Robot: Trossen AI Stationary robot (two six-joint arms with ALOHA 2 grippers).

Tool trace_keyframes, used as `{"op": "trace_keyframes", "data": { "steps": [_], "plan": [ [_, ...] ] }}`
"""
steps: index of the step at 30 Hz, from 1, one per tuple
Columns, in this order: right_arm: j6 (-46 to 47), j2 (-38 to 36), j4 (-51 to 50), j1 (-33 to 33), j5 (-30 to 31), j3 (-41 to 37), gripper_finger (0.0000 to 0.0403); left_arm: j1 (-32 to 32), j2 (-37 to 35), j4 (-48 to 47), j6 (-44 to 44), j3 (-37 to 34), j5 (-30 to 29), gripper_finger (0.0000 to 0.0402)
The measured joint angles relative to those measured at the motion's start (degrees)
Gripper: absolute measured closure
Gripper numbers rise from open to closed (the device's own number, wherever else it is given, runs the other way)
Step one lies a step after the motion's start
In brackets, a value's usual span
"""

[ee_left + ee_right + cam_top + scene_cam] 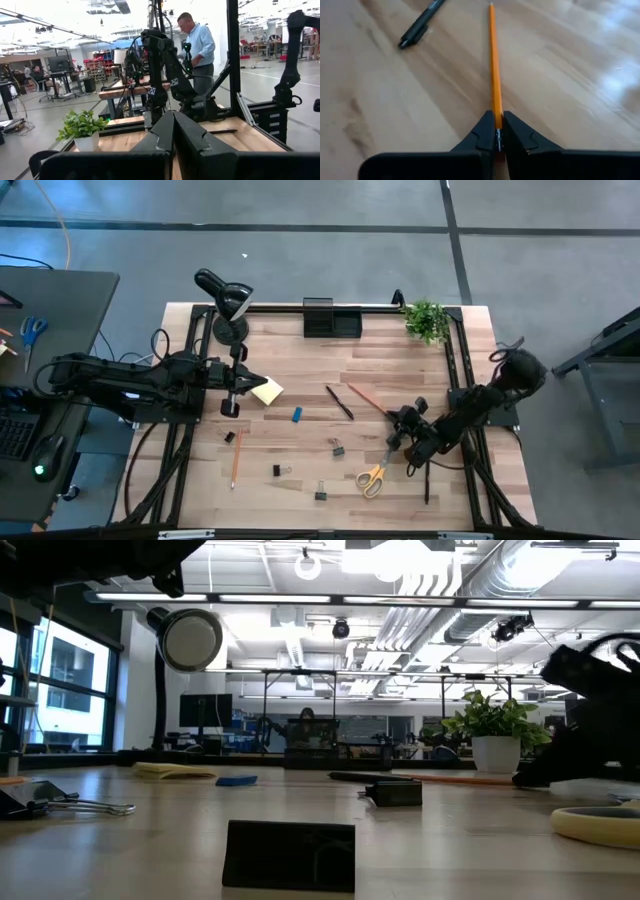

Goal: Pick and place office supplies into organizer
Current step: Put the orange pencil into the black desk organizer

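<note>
My right gripper (393, 421) (498, 132) is low over the table's right half, shut on an orange pencil (369, 398) that points toward the far left. A black pen (339, 402) (422, 23) lies beside it. My left gripper (247, 385) (174, 122) is shut and empty, held level just left of the yellow sticky-note pad (267, 390). Lying flat on the wood are a blue eraser (296, 415), yellow-handled scissors (372, 478), a second pencil (235, 459) and several black binder clips (337, 447). The black organizer (330, 318) stands at the far edge. My right gripper pinches the orange pencil at its near end, by the metal band (497, 136), between its two fingertips (485, 131). The fingers come low from the table's near right and lie along the pencil. The pencil's shaft (493, 60) runs out ahead over the wood; whether it is lifted does not show.
A black desk lamp (228, 300) stands at the far left corner and a potted plant (427, 320) at the far right. Another black pen (427, 483) lies near the right arm. A black frame rail borders the table. A person (200, 47) stands in the room beyond.
</note>
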Motion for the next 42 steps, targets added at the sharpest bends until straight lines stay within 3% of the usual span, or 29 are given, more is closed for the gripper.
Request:
{"op": "trace_keyframes", "data": {
  "steps": [8, 16, 23, 32, 42],
  "plan": [
    [-14.79, -12.31, -3.91, -7.61, -5.95, 2.29, 0.0397, -0.02, 0.0, 0.08, 0.0, 0.0, -0.02, 0.0401],
    [-25.69, -17.51, -25.75, -18.93, -14.7, 16.84, 0.0394, -0.02, 0.0, 0.04, 0.02, 0.0, -0.87, 0.0401],
    [-39.77, -15.62, -40.32, -28.68, -16.28, 33.21, 0.0395, -0.02, -0.11, -0.07, 0.02, 0.0, -0.87, 0.0401],
    [-61.12, -9.49, -42.11, -43.19, -25.2, 47.77, 0.0395, -0.02, -0.12, -0.47, 0.02, 0.0, -0.88, 0.0401],
    [-76.48, 1.23, -47.1, -57.38, -32.66, 64.41, 0.0393, -0.02, -0.13, -1.68, 0.57, 0.0, -2.22, 0.0401]
  ]
}}
